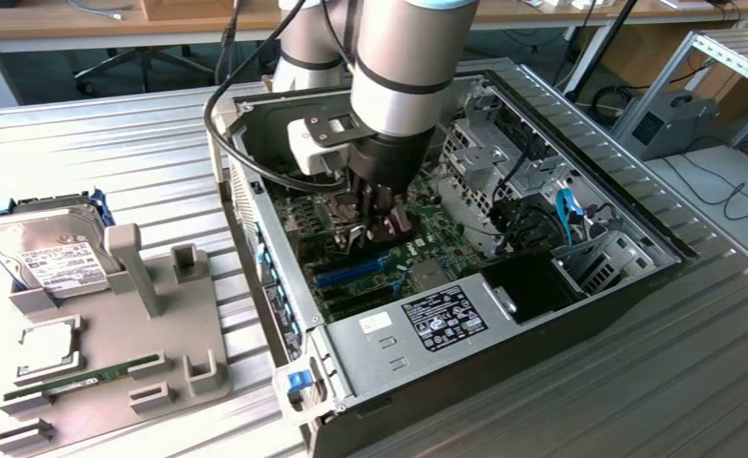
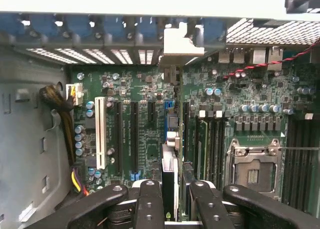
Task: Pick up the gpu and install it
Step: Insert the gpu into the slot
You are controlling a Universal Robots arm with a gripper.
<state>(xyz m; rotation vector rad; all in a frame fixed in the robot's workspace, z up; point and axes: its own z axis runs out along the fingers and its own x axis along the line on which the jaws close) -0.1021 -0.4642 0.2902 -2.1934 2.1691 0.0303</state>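
While the arm hangs inside the open PC case (image 1: 629, 239), its jaws are clamped on the gpu (image 2: 170, 164), held edge-on just over the motherboard (image 2: 140, 89) slots.

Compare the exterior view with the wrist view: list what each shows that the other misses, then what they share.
Exterior view alone: the hard drive, the memory stick and the grey holder tray beside the computer case, plus the power supply label.

Wrist view alone: the white expansion slot, the empty processor socket and the yellow and black cable bundle.

Both: the green motherboard and the hand down inside the case, holding the gpu edge-on over the slots.
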